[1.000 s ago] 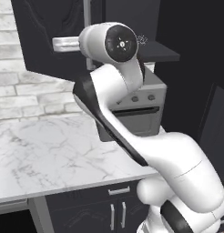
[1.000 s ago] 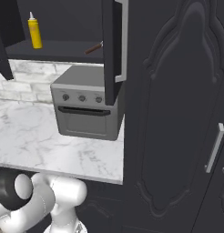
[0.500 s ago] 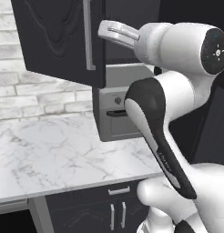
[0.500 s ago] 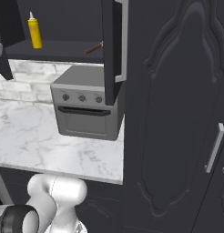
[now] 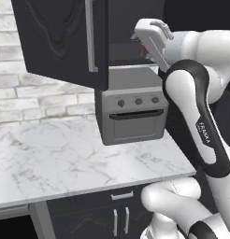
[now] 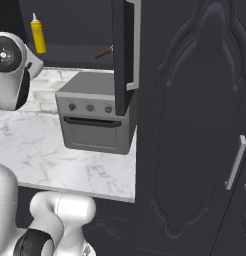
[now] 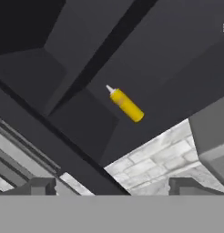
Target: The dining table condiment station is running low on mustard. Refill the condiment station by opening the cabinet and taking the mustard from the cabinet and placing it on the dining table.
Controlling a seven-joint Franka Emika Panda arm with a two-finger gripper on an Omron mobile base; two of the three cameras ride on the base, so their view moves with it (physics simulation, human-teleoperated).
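The mustard, a yellow squeeze bottle with a white cone nozzle, stands on the shelf at the left of the open black cabinet. In the hand view the mustard lies ahead and well off from my gripper. The gripper is open, its fingertips wide apart with nothing between them. My hand is raised in front of the cabinet opening, to the right of the swung-out left door and its silver bar handle. The dining table is out of view.
A grey toaster oven sits on the marble counter right under the cabinet. The right cabinet door juts out edge-on. A small brown thing lies on the shelf. A tall dark cabinet stands at the right.
The left door has stayed open. My hand has come off its handle and moved right to the cabinet opening, and the jaws have spread apart.
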